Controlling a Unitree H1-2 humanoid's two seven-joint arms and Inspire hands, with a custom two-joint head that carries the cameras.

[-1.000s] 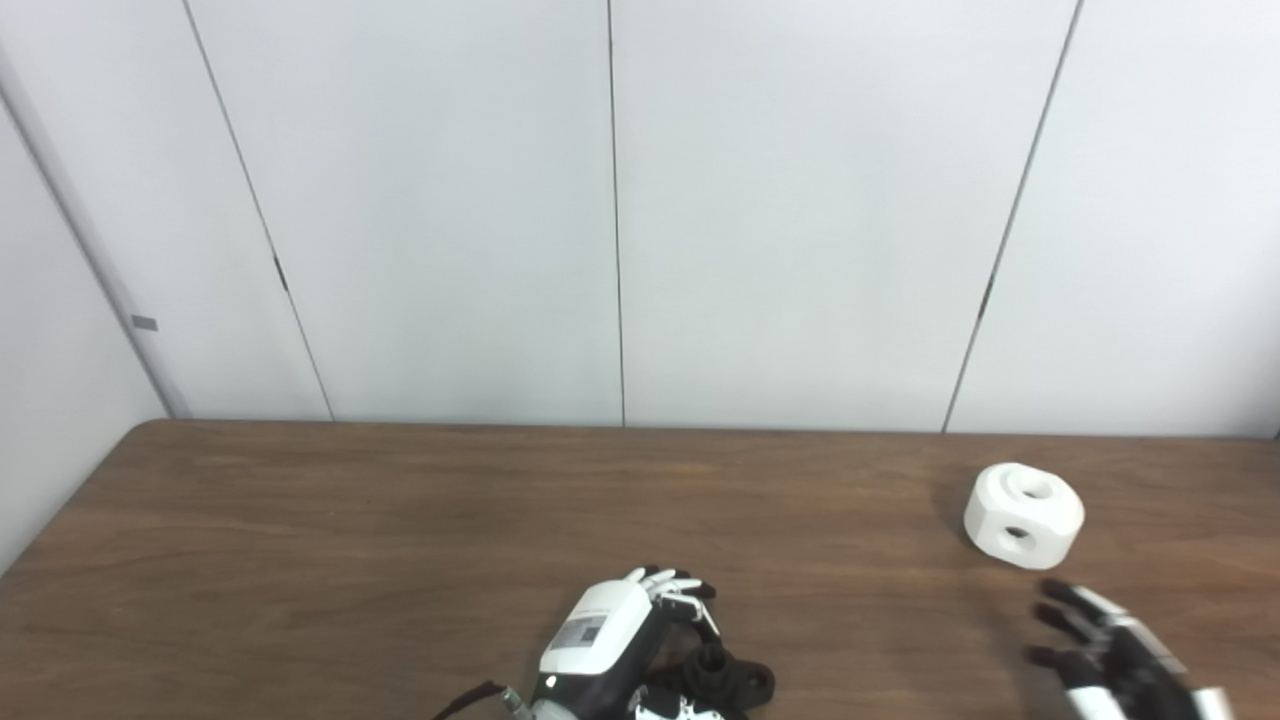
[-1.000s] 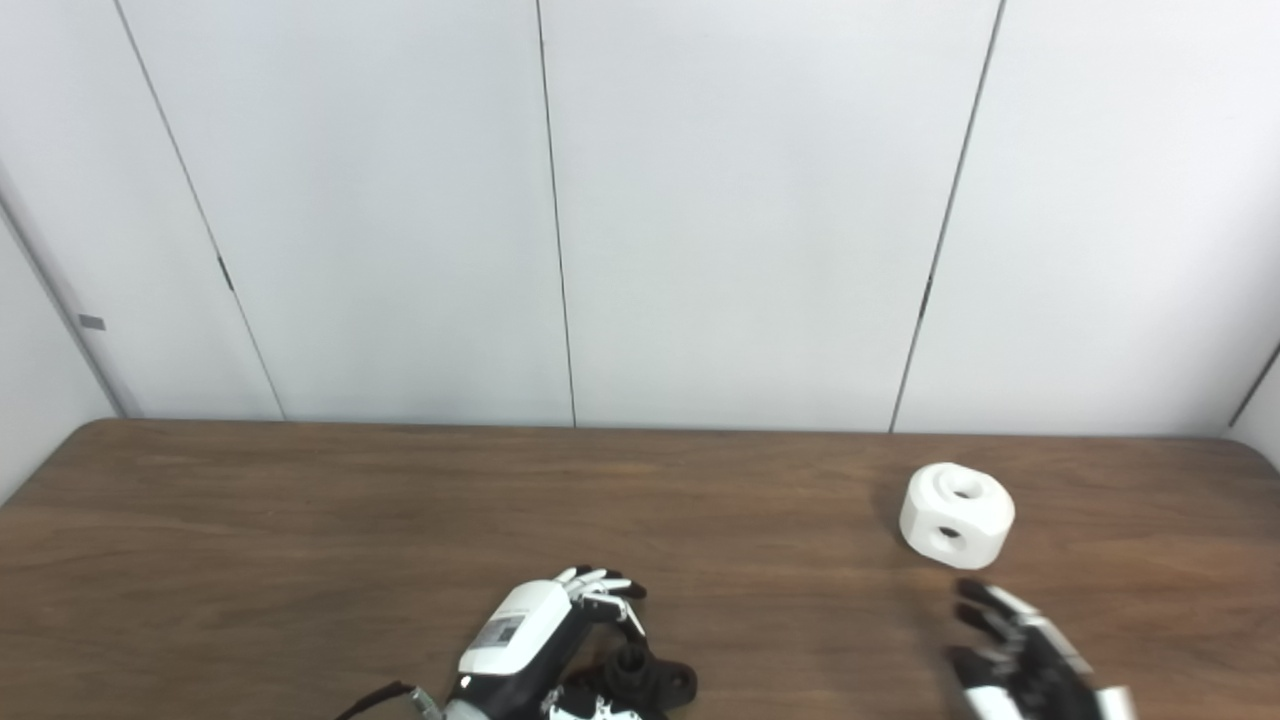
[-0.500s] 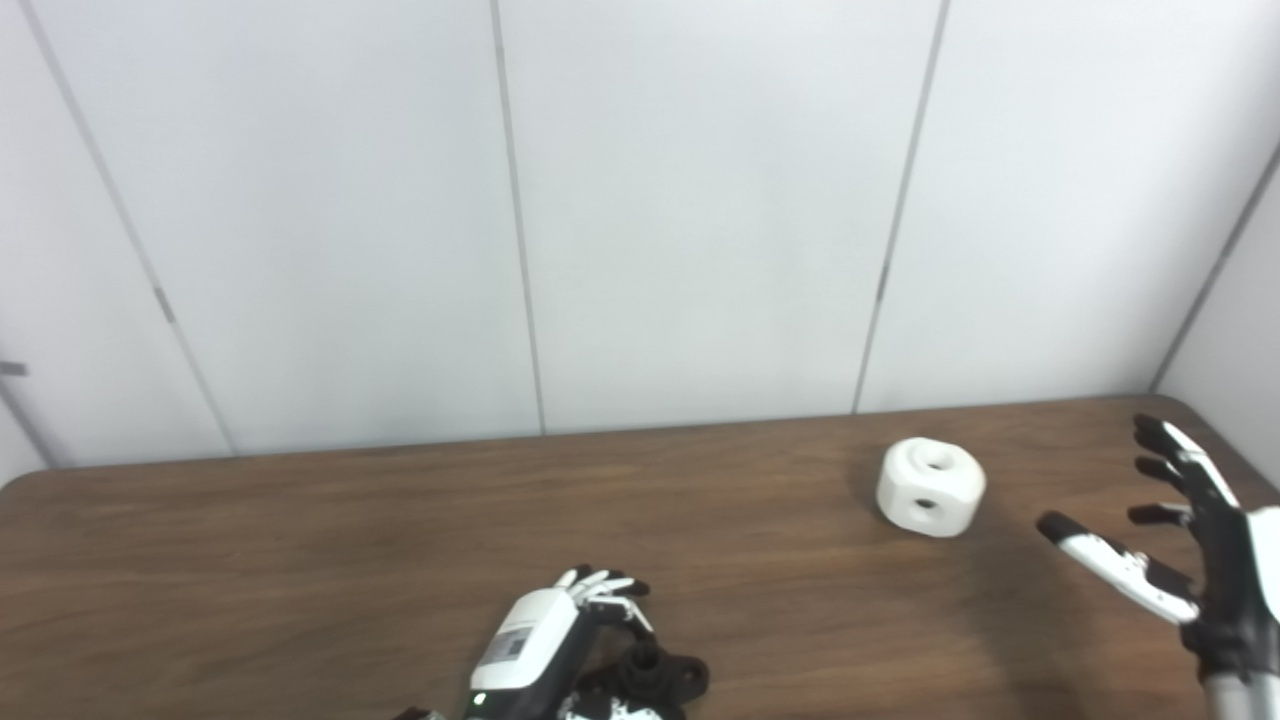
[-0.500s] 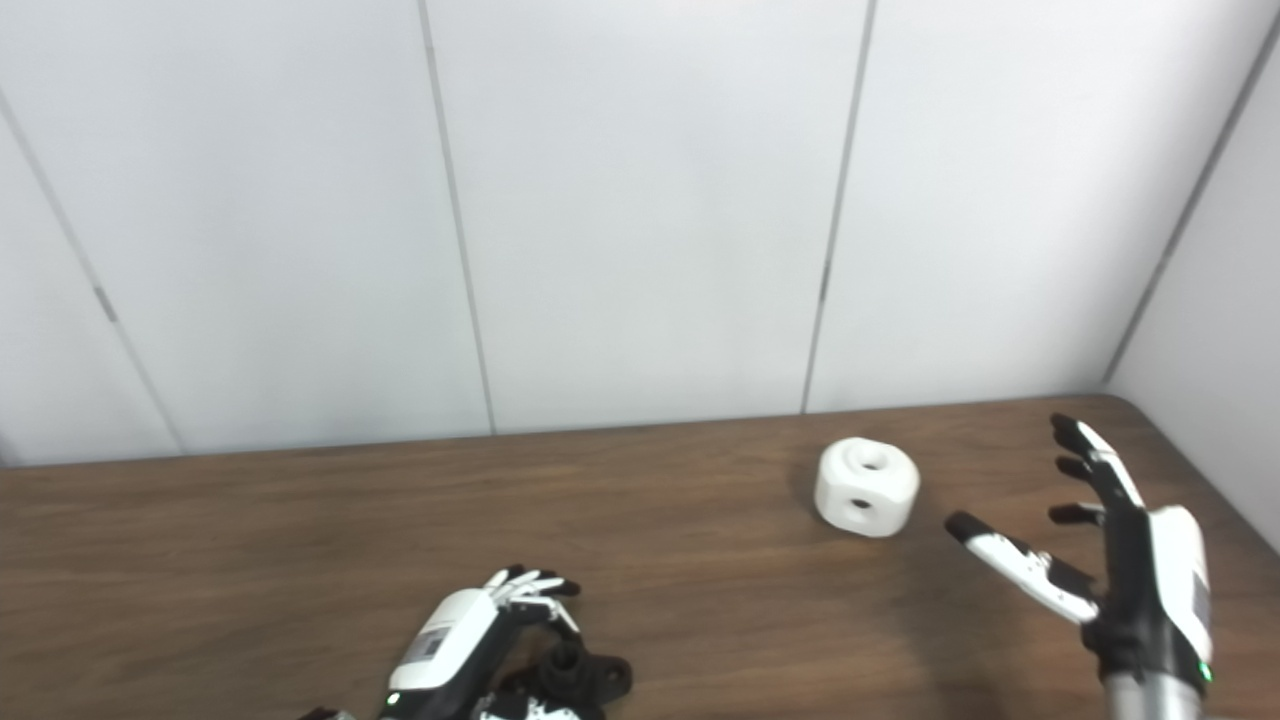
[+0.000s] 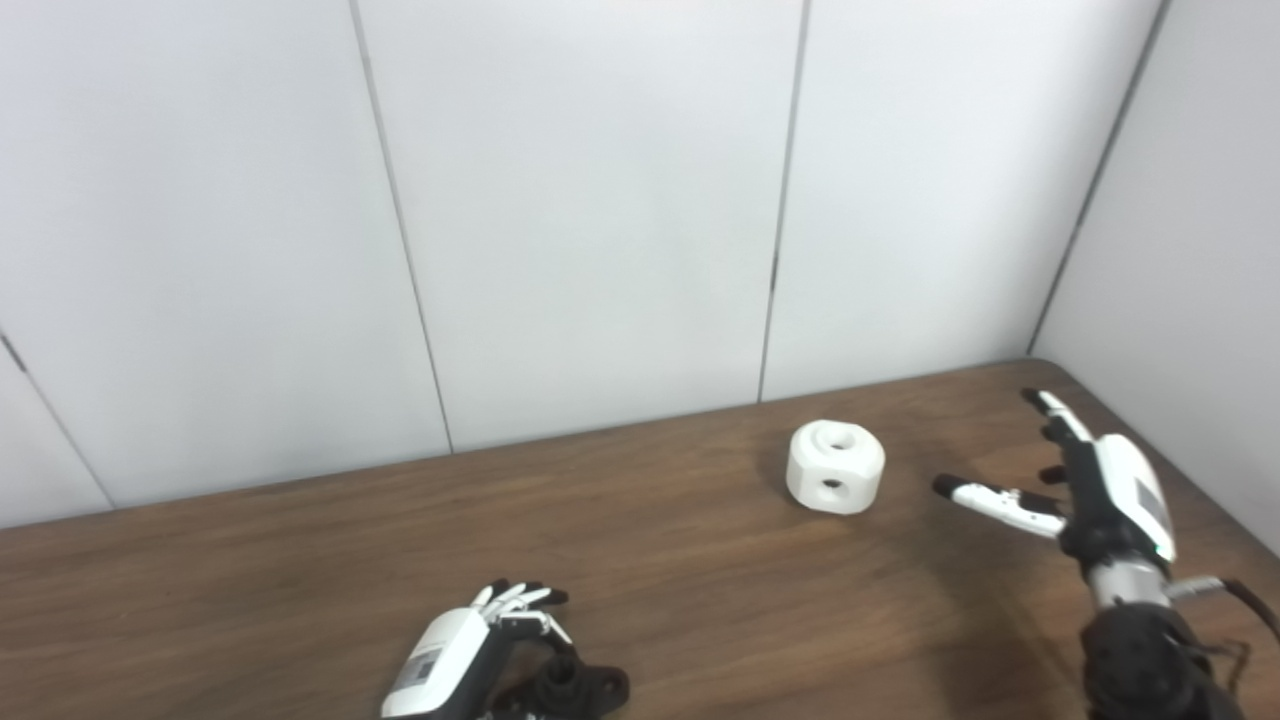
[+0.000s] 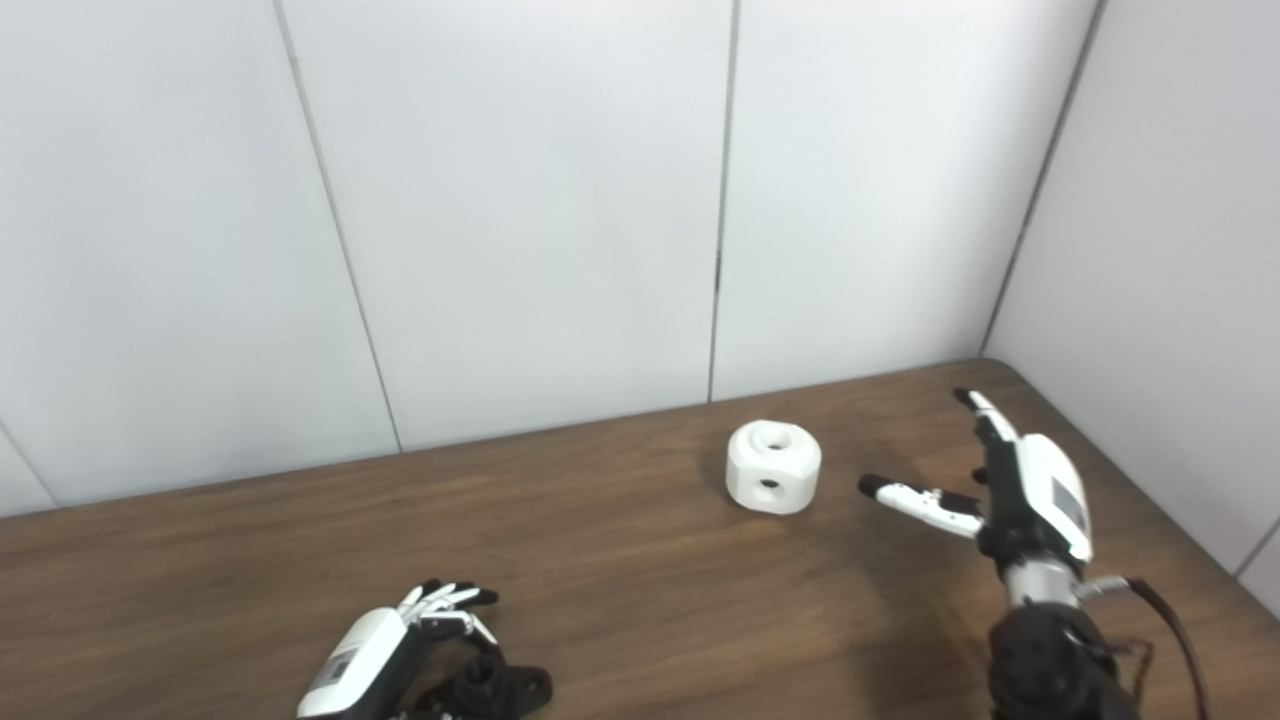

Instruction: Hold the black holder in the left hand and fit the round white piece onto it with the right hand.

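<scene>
The round white piece (image 5: 836, 480) stands on the brown table (image 5: 300, 560) toward the far right, with a hole on top and one on its front. My right hand (image 5: 1085, 490) is open beside it on the right, fingers spread, thumb pointing at the piece with a gap between them. The black holder (image 5: 570, 690) lies at the table's near edge. My left hand (image 5: 455, 655) arches over its left side with fingers curled above it. The palm side is hidden, so I cannot tell whether it grips the holder.
White wall panels (image 5: 600, 200) stand behind the table, and a side wall (image 5: 1200, 250) runs close along its right edge. The table's far right corner (image 5: 1030, 365) is just beyond my right hand. A cable (image 6: 1165, 610) trails from the right wrist.
The camera has turned right, shifting the whole picture left. My right hand has risen from the near edge, opened wide, and come level with the white piece on its right. The left hand stays at the holder.
</scene>
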